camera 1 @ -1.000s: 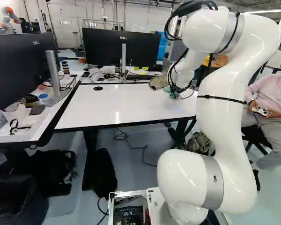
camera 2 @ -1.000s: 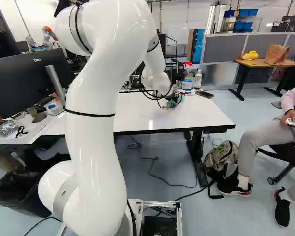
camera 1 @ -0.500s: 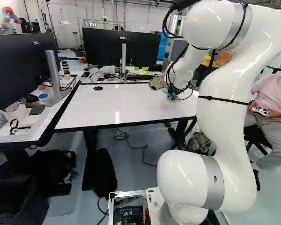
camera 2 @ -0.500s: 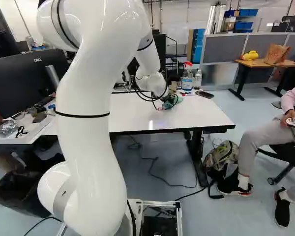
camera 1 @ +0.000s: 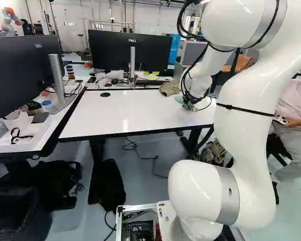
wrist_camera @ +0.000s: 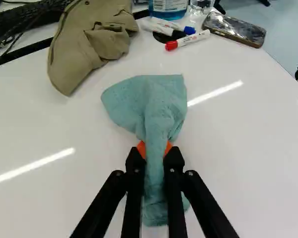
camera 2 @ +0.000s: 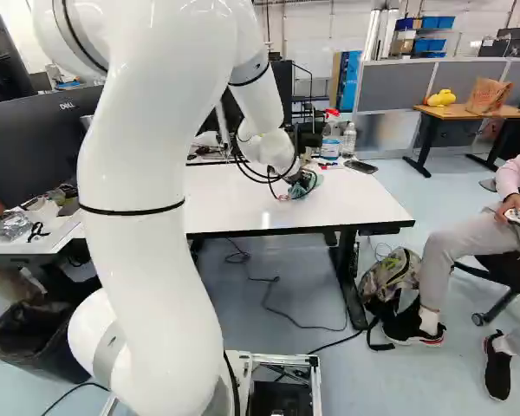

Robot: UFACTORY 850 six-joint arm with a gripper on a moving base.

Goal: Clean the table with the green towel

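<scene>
- Towel, green, one: bunched between the fingers, fanned out ahead of them, at the right of the table in the left base view.
- Gripper, black: drawn nearly together, pinching the towel's narrow middle.
- Table, white, glossy.
- Cap, tan, crumpled, beyond the towel.
- Marker, red-tipped, near phone.

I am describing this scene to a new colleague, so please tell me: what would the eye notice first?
Most striking is the large white arm, right of the middle in the left base view. Next comes the green towel, pinched between the gripper's fingers on the white table.
</scene>
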